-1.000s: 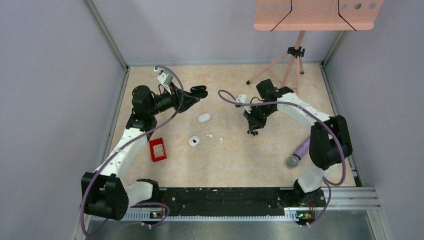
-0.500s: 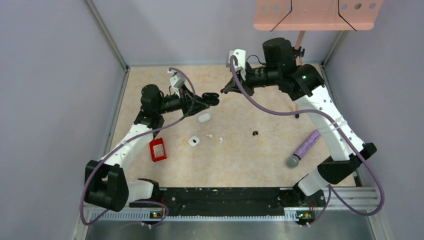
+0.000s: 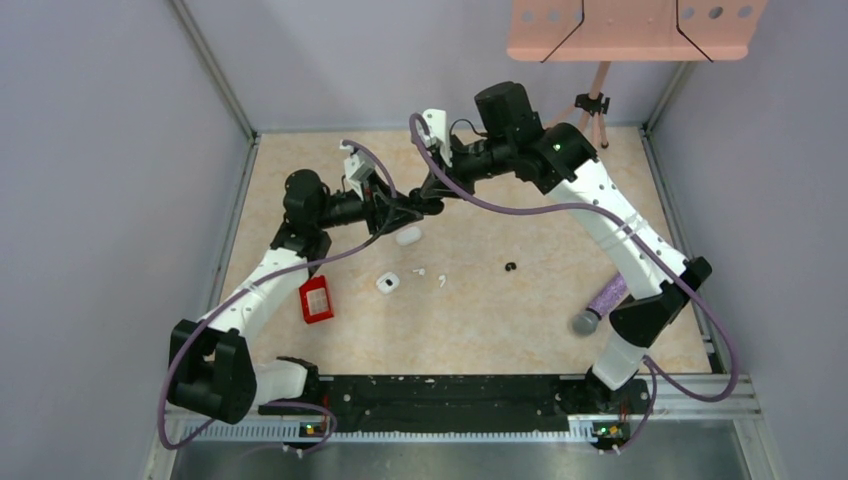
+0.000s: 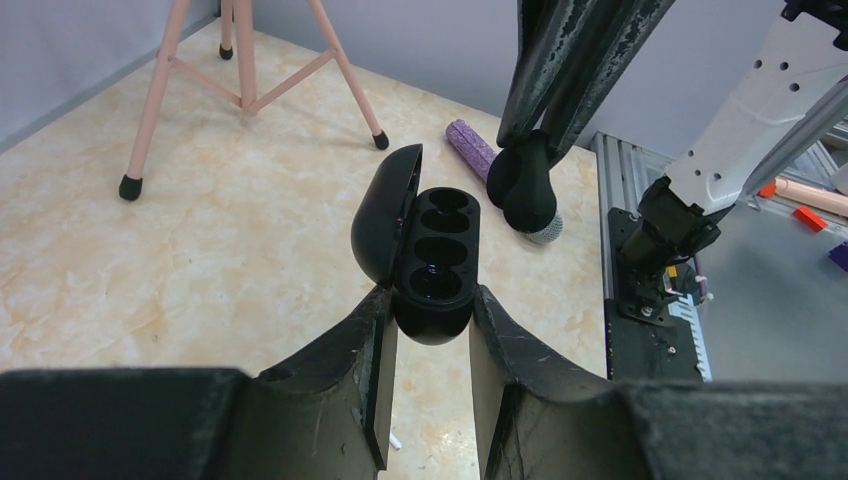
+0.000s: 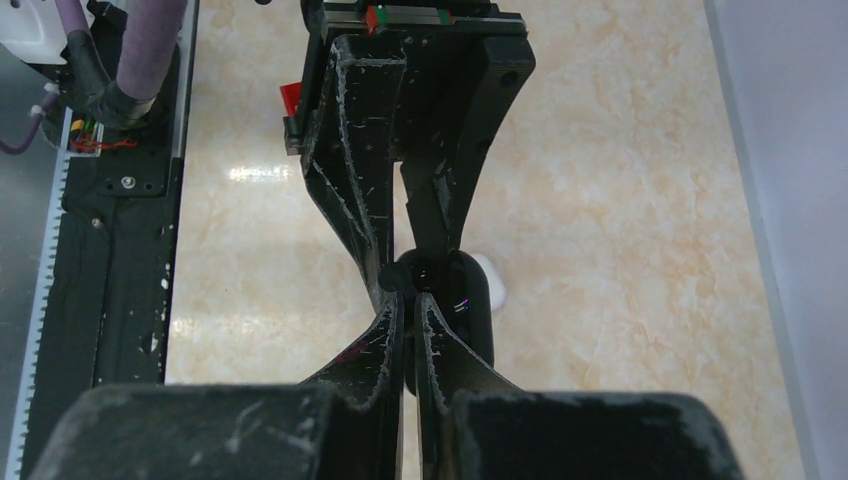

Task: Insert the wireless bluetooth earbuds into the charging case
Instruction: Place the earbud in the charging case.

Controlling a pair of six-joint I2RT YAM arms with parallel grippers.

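Left hand gripping case (image 4: 432, 255)

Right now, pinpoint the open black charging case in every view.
Top external: black charging case centre-far, where both arms meet.
Left wrist: case centre, lid open, in the left end effector; right end effector pinching a black earbud beside it.
Right wrist: case centre, just beyond that camera's fingertips.
Shared landmark: the left end effector gripping it.

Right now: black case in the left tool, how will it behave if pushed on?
The black charging case is glossy and rounded, pinched only at its near end by the left tool, so it would probably pivot or slip. Its open lid likely swings on the hinge. Looks rigid.
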